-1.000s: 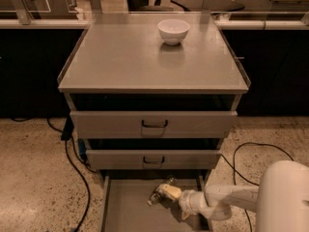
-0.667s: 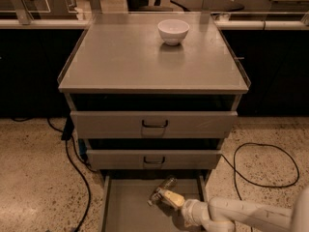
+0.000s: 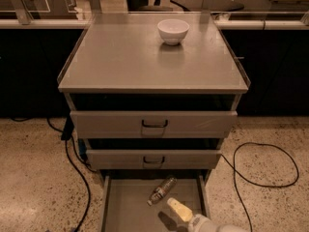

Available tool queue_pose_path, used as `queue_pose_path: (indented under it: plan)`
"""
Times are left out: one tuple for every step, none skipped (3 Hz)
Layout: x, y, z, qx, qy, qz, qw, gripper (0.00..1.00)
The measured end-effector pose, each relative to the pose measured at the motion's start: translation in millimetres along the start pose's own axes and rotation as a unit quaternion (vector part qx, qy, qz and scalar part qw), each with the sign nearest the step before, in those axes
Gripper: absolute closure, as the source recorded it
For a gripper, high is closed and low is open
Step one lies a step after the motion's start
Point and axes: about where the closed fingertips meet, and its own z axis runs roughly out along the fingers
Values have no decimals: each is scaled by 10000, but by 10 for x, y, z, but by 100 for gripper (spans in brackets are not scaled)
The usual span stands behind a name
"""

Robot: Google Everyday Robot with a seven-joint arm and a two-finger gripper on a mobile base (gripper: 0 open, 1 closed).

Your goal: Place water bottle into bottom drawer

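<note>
Camera view. The water bottle (image 3: 162,190) lies on its side on the floor of the bottom drawer (image 3: 128,211), which is pulled out. It sits towards the rear of the tray, slanted, with its upper end pointing to the back right and its lower end to the front left. A moment earlier I saw it lying at the tip of the open pincer; now it rests free.

The pincer (image 3: 177,209) has drawn back to the front right of the drawer. Its pale tip is aimed at the bottle from just beside it, not touching, and it has hold of nothing. I cannot tell how far it is parted. Less of the white arm (image 3: 208,224) is in view than before, only a short length at the lower edge.

Above the open tray, the middle drawer (image 3: 153,159) and the top drawer (image 3: 154,124), each with a dark handle, are as they were. The white bowl (image 3: 173,31) stays at the back of the grey table (image 3: 125,57). A black cable (image 3: 270,178) loops over the speckled floor (image 3: 34,178) on the right
</note>
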Motion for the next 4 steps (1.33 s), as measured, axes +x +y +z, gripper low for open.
queue_pose_path:
  plan:
    - [-39, -88, -612, -15, 693, 473, 9965, 0]
    - [-189, -93, -1135, 43, 1434, 1285, 9813, 0]
    - [-303, 265, -1695, 40, 2359, 1986, 9513, 0]
    - [-252, 481, -1978, 133, 2810, 2460, 9275, 0]
